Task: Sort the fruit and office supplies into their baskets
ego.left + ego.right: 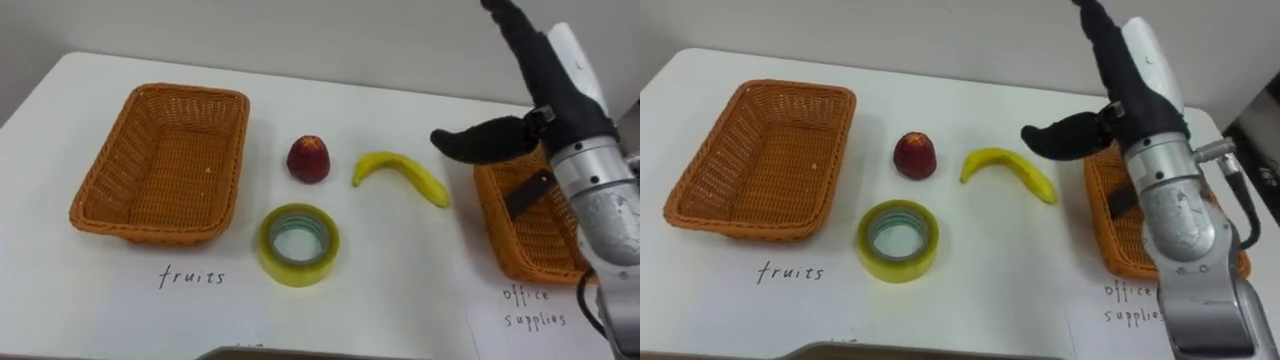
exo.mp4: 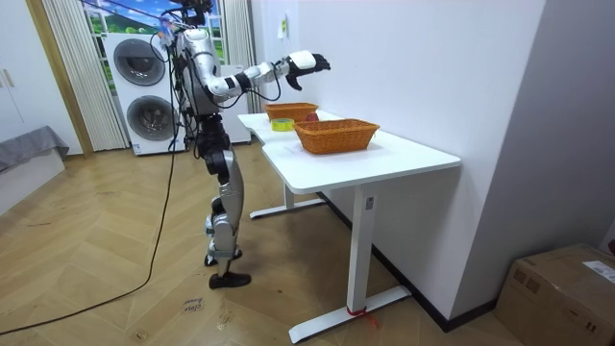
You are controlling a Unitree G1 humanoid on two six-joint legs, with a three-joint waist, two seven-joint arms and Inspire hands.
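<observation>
Right robot hand [image 1: 556, 104] spread wide, empty, above office basket [image 1: 497, 228] | banana [image 1: 400, 172], apple [image 1: 309, 159], tape [image 1: 271, 250] beside fruit basket [image 1: 160, 170]

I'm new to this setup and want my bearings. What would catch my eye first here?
The robot's right hand, fingers open, hangs above the right basket. Between it and the left basket lie a red apple, a banana and, nearer the robot, a yellow tape roll.

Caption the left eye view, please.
Right robot hand open above the supplies basket; apple, banana and tape wait beside the fruit basket.
</observation>
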